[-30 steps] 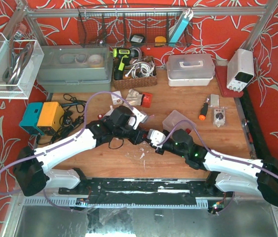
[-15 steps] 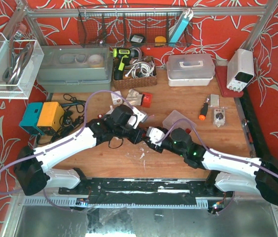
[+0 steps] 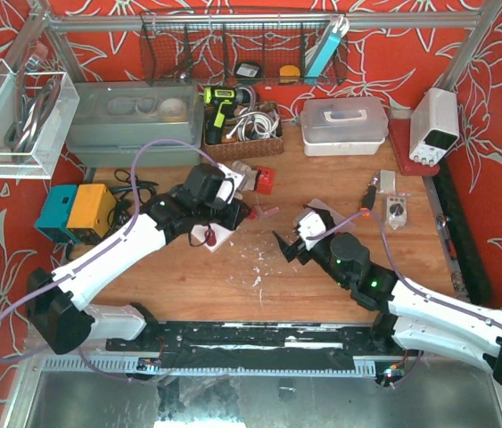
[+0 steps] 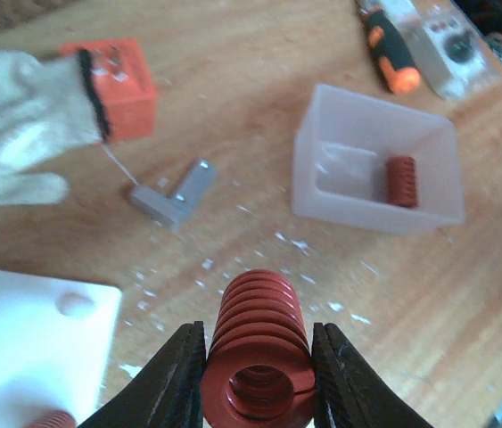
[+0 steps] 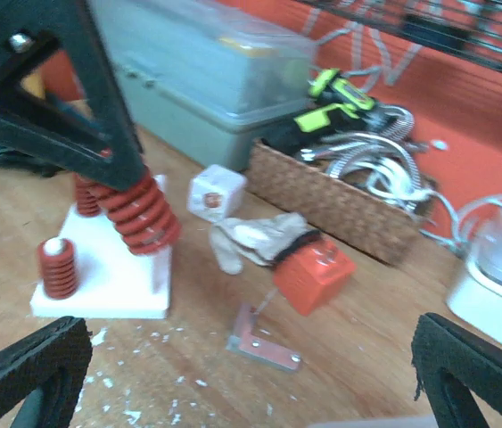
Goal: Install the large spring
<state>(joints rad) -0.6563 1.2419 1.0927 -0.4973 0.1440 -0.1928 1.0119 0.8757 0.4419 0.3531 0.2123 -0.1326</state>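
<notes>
The large spring [image 4: 258,357], red and thickly coiled, is clamped between the black fingers of my left gripper [image 4: 258,332]. In the right wrist view the large spring [image 5: 139,209] hangs tilted over the white base plate [image 5: 99,276], its lower end still well above the plate. A small red spring [image 5: 57,266] stands on a peg of that plate. From above, my left gripper [image 3: 208,234] is over the plate [image 3: 222,239], left of centre. My right gripper [image 3: 289,247] is apart to the right, open and holding nothing, its fingers [image 5: 28,374] wide at the frame's lower corners.
A clear plastic tub [image 4: 375,169] holding a short red spring [image 4: 401,181] sits to the right. An orange block [image 5: 313,272], a work glove [image 5: 255,239] and a metal angle bracket [image 5: 264,346] lie between the plate and the wicker basket [image 5: 340,201]. A screwdriver [image 3: 368,201] lies further right.
The two grippers were together at mid-table. The right one has opened wide and drawn back to the right. The left one has carried the large spring left, over the white plate.
</notes>
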